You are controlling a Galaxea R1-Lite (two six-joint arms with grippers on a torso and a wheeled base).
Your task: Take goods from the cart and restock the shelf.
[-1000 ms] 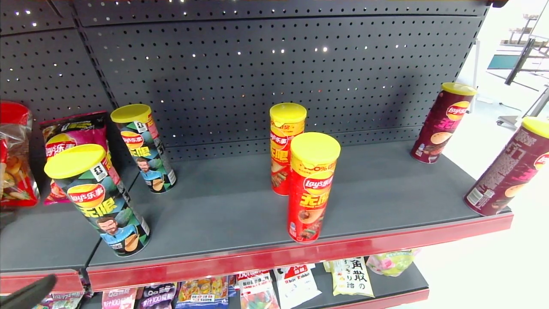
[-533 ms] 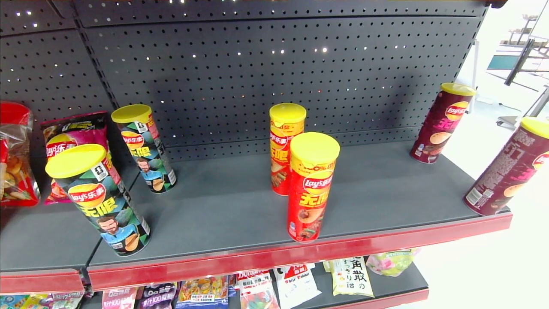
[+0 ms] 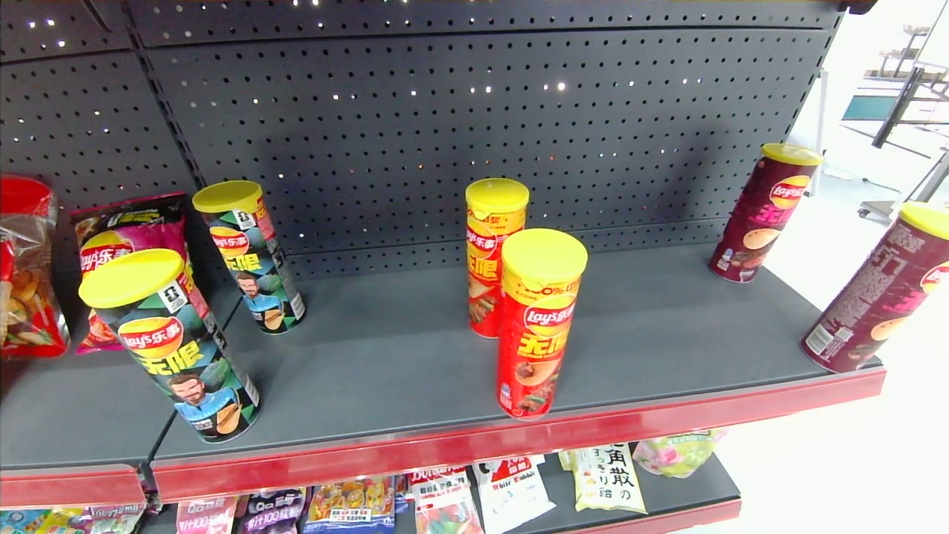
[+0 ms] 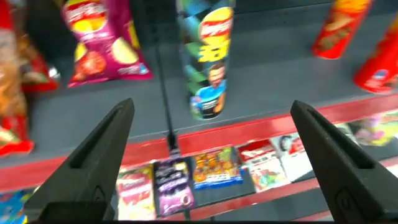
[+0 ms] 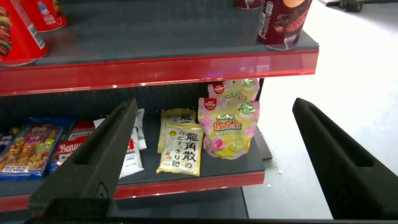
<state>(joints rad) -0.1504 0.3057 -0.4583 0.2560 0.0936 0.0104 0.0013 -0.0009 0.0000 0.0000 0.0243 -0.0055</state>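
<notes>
Left end effector (image 4: pixel 211 106), right end effector (image 5: pixel 215 102); matte black, wedge-shaped fingers (image 4: pixel 93 162), seemingly plastic

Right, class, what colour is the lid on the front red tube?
Yellow; the lid shows best in the head view.

Left gripper (image 4: pixel 211 104) hung before the shelf (image 4: pixel 261 121), fingers spread wide, nothing between them. A dark can (image 4: pixel 208 62) stood upright near the red front edge, with a pink chip bag (image 4: pixel 99 40) farther back on its left and red cans (image 4: pixel 339 28) off to the right. Snack packets (image 4: pixel 214 169) lay on the tier below.
</notes>
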